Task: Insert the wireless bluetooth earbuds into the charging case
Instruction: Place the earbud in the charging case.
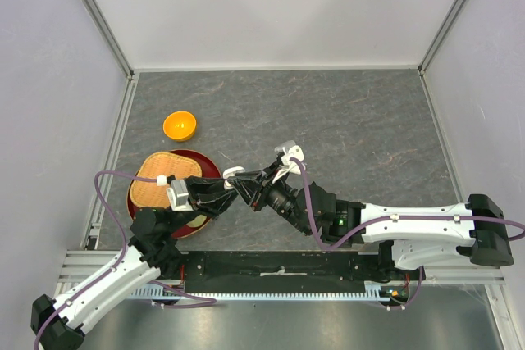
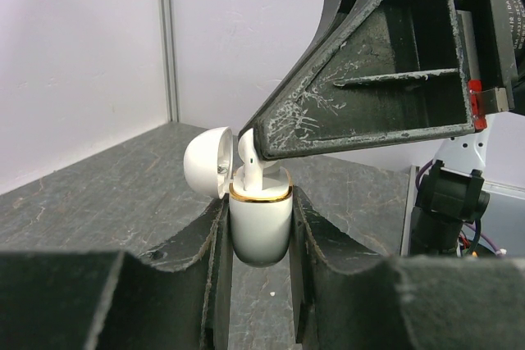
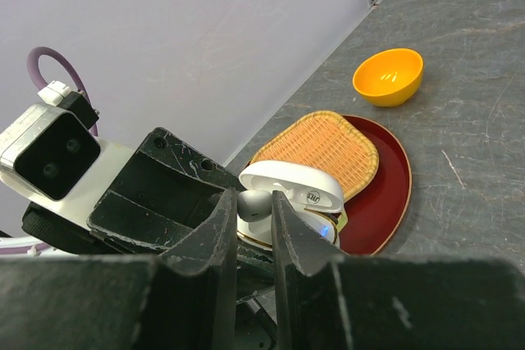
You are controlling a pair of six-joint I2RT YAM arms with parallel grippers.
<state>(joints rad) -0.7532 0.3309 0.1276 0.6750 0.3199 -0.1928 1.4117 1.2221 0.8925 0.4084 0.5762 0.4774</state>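
The white charging case (image 2: 261,223) with a gold rim stands upright between the jaws of my left gripper (image 2: 258,202), which is shut on its body. Its lid (image 2: 205,161) is swung open to the back. A white earbud (image 2: 248,157) sits at the case mouth with its stem pointing down into it. My right gripper (image 3: 250,202) is shut on this earbud (image 3: 253,204), just in front of the open lid (image 3: 291,186). In the top view both grippers meet over the case (image 1: 234,173), near the red plate's right edge. No other earbuds show.
A red plate (image 1: 209,161) at the left carries a woven tray (image 1: 168,179). An orange bowl (image 1: 180,125) stands behind it on the grey stone-pattern table. White walls and metal rails enclose the table.
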